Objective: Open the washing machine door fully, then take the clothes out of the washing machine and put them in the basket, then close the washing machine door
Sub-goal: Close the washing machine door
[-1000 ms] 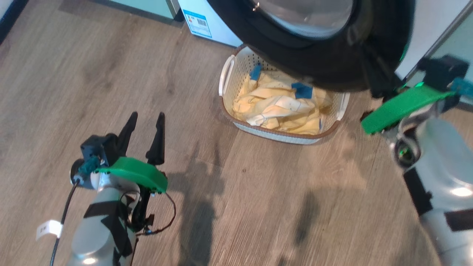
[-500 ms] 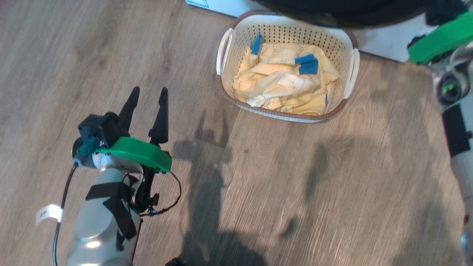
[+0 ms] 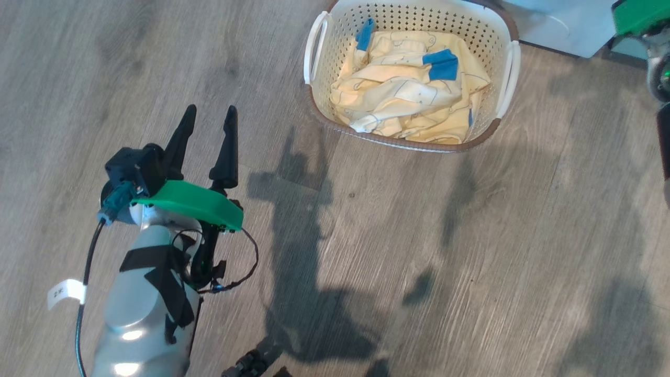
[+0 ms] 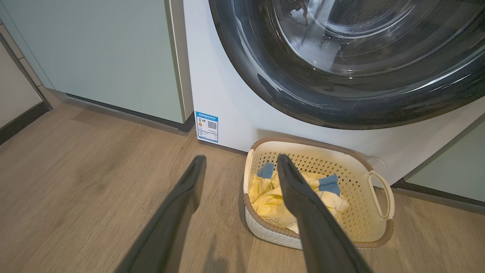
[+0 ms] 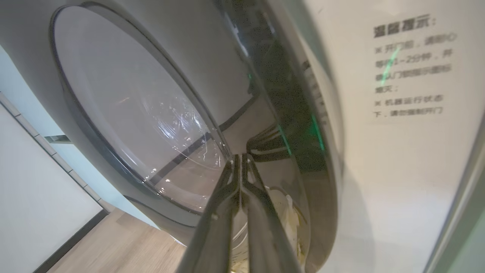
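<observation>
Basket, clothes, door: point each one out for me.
basket point(image 3: 419, 15), head view, perforated back wall.
clothes point(image 3: 408, 99), head view, middle of the yellow pile.
door point(image 4: 341, 108), left wrist view, lower black ring.

The clothes point(image 3: 408, 97) lie in the basket point(image 3: 419, 18). The basket stands at the floor's point(image 3: 471, 235) far edge, just before the washing machine point(image 4: 235, 94), below the washing machine door point(image 4: 242, 49).

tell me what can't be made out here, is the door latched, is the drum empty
- Latch: right wrist view, the glossy black-ringed round glass door is blurred at its rim, by the shut right hand.
- Steel drum contents: left wrist view, glass reflections hide them; the top edge crops the door.
- Floor of the cream perforated plastic basket: head view, pale yellow fabric clothes cover it.
</observation>
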Robot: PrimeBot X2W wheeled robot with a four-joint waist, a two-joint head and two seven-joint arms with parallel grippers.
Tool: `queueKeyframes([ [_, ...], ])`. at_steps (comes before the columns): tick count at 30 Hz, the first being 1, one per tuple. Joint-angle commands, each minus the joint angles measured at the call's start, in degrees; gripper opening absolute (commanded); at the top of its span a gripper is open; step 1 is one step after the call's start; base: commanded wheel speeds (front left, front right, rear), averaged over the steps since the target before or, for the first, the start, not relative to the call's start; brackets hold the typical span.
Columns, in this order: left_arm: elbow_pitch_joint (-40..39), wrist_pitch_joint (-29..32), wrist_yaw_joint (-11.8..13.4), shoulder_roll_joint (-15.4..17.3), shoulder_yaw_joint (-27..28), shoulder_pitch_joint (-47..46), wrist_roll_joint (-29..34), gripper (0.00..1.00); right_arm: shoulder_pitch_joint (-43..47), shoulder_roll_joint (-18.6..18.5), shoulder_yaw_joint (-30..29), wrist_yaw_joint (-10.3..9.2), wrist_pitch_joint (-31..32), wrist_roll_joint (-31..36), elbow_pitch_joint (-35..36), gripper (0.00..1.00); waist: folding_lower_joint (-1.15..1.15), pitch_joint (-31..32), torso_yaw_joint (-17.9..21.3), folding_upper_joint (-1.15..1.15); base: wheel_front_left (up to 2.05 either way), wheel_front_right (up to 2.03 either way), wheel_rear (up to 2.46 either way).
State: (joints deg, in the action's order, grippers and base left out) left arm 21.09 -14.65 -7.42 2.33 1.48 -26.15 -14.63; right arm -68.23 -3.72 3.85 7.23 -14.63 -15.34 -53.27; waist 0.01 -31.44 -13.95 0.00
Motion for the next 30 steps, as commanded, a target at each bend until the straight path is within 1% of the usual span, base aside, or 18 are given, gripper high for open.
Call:
queueKeyframes([
  [1, -1.83, -0.35, -0.07, 1.33, 1.67, -0.88, 0.45, 1.0, -2.59, 0.84, -0.3, 0.25, -0.37, 0.6, 1.51, 0.0, -0.01, -0.24, -0.09, 0.0, 0.0, 0.0, 0.0],
  [13, -1.66, -0.35, -0.07, 1.16, 1.3, -1.57, 0.6, 1.0, -5.3, 0.84, -3.64, 0.25, -0.37, 3.09, 1.07, 0.0, -0.01, -1.31, -0.49, 0.0, 0.0, 0.0, 0.0],
  [18, -1.61, -0.35, -0.07, 1.22, 1.26, -1.61, 0.72, 1.0, -5.07, 0.84, -3.11, 0.25, -0.37, 2.89, 1.46, 0.0, -0.01, -1.16, -0.38, 0.0, 0.0, 0.0, 0.0],
  [24, -1.41, -0.35, -0.07, 1.28, 1.21, -1.44, 0.87, 1.0, -3.04, 0.84, -1.33, 0.25, -0.37, 1.82, 1.64, 0.0, -0.01, 0.04, -0.3, 0.0, 0.0, 0.0, 0.0],
  [30, -0.61, -0.35, -0.07, 1.71, 0.91, -0.62, 0.88, 1.0, 1.2, 0.84, 4.74, 0.25, -0.37, -1.45, 3.17, 0.0, -0.01, 3.15, -0.25, 0.0, 0.0, 0.0, 0.0],
])
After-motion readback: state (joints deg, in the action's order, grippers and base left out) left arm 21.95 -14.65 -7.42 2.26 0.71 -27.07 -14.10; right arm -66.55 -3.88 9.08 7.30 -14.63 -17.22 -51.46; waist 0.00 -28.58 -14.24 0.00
